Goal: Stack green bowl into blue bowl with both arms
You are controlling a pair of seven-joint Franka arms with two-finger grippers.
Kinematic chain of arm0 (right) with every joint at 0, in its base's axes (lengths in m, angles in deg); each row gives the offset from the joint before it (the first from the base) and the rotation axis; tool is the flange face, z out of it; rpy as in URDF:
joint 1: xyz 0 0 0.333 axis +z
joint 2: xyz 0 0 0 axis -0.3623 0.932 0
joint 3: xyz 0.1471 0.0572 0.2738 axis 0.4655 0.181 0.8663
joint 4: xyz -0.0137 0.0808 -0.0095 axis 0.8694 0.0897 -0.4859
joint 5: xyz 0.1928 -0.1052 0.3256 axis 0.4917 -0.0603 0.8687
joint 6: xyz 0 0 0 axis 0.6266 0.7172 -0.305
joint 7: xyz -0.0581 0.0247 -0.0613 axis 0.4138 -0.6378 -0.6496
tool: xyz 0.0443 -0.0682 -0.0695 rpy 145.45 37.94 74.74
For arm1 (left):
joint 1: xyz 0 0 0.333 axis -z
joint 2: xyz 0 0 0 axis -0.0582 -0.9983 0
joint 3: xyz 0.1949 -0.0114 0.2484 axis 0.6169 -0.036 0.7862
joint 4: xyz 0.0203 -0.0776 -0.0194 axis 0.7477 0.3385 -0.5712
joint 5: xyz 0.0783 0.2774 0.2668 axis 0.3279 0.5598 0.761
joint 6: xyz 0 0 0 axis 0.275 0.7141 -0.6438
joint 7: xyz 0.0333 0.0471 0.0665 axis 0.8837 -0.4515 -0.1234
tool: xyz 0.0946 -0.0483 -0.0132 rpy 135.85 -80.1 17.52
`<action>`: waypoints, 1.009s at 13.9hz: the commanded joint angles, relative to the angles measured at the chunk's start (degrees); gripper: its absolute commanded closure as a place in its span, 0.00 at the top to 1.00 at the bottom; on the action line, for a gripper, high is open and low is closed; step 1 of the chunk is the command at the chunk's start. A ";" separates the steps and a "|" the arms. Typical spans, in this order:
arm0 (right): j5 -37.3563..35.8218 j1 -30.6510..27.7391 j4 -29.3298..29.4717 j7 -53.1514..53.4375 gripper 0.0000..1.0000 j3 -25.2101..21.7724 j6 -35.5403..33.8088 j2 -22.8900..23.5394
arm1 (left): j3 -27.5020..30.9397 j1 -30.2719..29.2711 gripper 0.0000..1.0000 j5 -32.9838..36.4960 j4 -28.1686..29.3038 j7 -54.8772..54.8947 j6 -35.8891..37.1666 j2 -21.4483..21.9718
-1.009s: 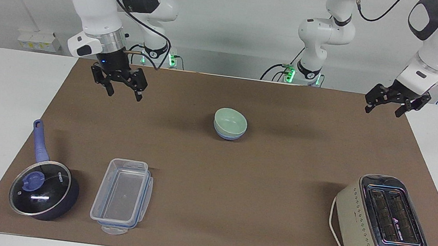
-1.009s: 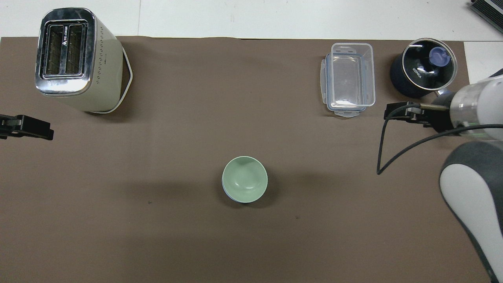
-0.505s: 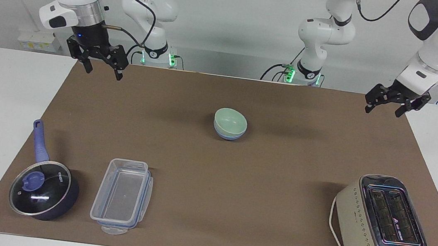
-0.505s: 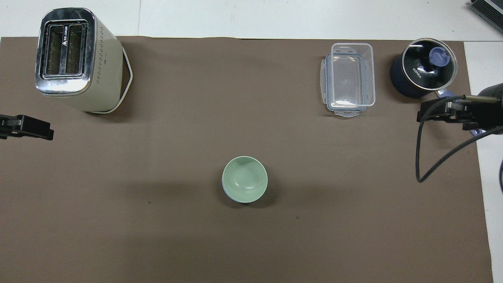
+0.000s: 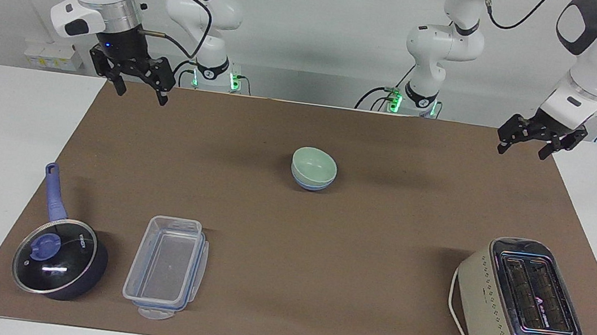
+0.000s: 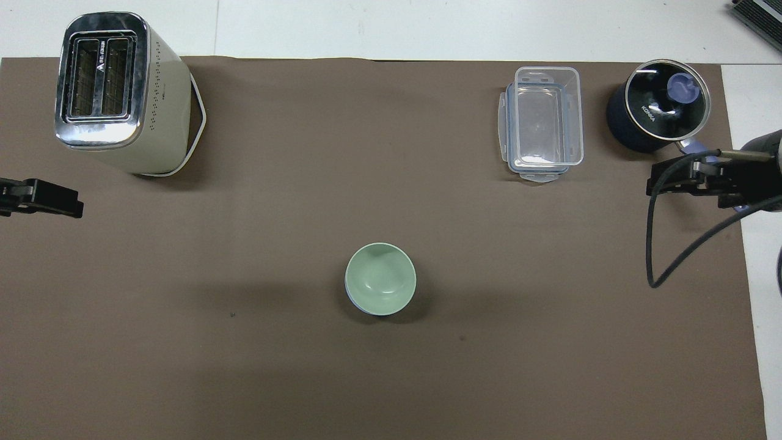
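The green bowl (image 5: pixel 314 165) sits nested in the blue bowl (image 5: pixel 308 184) in the middle of the brown mat. Only a thin blue rim shows under it, and in the overhead view the green bowl (image 6: pixel 380 286) covers almost all of the blue bowl (image 6: pixel 349 298). My right gripper (image 5: pixel 141 96) hangs open and empty over the mat's corner at the right arm's end, well apart from the bowls. It also shows in the overhead view (image 6: pixel 678 180). My left gripper (image 5: pixel 521 151) waits open and empty over the mat's edge at the left arm's end, also seen from overhead (image 6: pixel 55 203).
A dark blue lidded saucepan (image 5: pixel 59 263) and a clear plastic container (image 5: pixel 166 271) stand farther from the robots toward the right arm's end. A cream toaster (image 5: pixel 523 306) stands toward the left arm's end. The brown mat (image 5: pixel 380 246) covers the white table.
My right gripper has risen and drawn back toward the right arm's end of the table, then nearly stopped. The bowls and my left gripper have not moved.
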 commanded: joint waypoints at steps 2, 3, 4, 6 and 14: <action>0.01 -0.52 -2.12 0.23 1.00 0.58 0.64 -1.63 | -0.22 -0.23 1.00 1.26 -1.04 -0.59 1.36 -0.30; 0.01 -0.52 -2.12 0.23 1.00 0.58 0.91 -1.63 | -0.22 -0.23 1.00 1.26 -1.04 -0.59 1.36 -0.30; -0.07 -0.61 -2.04 0.75 1.00 0.49 0.91 -1.54 | -0.31 -0.23 1.00 1.26 -1.04 -0.59 1.36 -0.30; -1.13 -0.52 -1.86 1.28 1.00 0.49 0.74 -1.45 | -0.22 -0.23 1.00 1.26 -1.04 -0.59 1.36 -0.30; -2.63 0.10 -0.81 1.19 1.00 0.58 -0.85 -1.10 | -0.22 -0.23 1.00 1.26 -1.04 -0.59 1.36 -0.30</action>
